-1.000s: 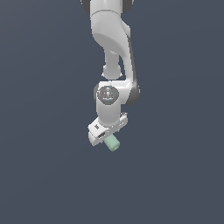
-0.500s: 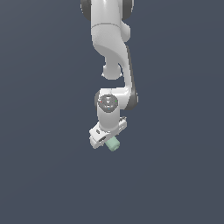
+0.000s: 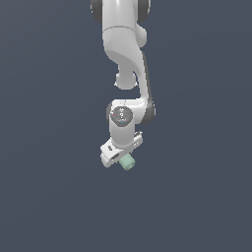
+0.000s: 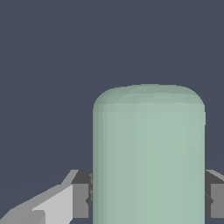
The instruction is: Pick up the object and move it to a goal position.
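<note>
The small pale mint-green cylinder [image 3: 128, 163], short, stubby and matte, sits just below the middle of the exterior view, held at the tip of the white robot arm's gripper [image 3: 121, 158] and sticking out toward the lower right. In the wrist view the same cylinder [image 4: 148, 157] fills the lower middle, with a dark grey finger pad [image 4: 81, 199] pressed against each flank, so the fingers are clamped on it.

Over the last second the gripper has shifted only slightly in the exterior view, while the arm's upper links [image 3: 120, 34] have changed pose. The grasp has only just been made. I judge the pick done and the carry not yet begun; no goal marker shows against the plain dark blue-grey background [image 3: 44, 123], so progress cannot be told.
</note>
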`<state>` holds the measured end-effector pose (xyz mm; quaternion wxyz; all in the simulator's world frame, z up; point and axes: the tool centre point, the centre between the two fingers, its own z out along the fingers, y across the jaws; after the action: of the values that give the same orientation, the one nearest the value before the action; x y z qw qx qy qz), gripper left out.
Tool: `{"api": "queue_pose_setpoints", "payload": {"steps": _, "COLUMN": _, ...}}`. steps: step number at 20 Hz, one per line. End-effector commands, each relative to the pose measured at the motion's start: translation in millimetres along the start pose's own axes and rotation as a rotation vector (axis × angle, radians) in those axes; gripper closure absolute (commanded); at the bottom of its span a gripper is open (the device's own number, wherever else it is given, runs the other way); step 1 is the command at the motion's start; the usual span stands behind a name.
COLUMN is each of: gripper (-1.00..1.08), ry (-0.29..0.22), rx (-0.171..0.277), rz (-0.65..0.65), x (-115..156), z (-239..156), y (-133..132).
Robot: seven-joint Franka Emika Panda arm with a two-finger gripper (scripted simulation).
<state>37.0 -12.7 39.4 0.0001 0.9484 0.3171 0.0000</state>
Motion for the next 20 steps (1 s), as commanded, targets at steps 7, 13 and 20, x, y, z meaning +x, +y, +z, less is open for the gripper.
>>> {"api": "queue_pose_setpoints", "payload": {"steps": 7, "gripper": 1.08, "ry": 0.0, "rx": 0.0, "rz": 0.0, "x": 4, "z": -7, "y": -11}}
{"api": "queue_pose_setpoints", "payload": {"steps": 13, "gripper": 1.08, "ry": 0.0, "rx": -0.001, "rz": 0.0, "x": 17, "z": -30, "y": -49}}
{"api": "queue_pose_setpoints", "payload": {"steps": 20, "gripper": 1.08, "ry": -0.001, "rx": -0.001, "rz": 0.0, "x": 43, "z": -75, "y": -120}}
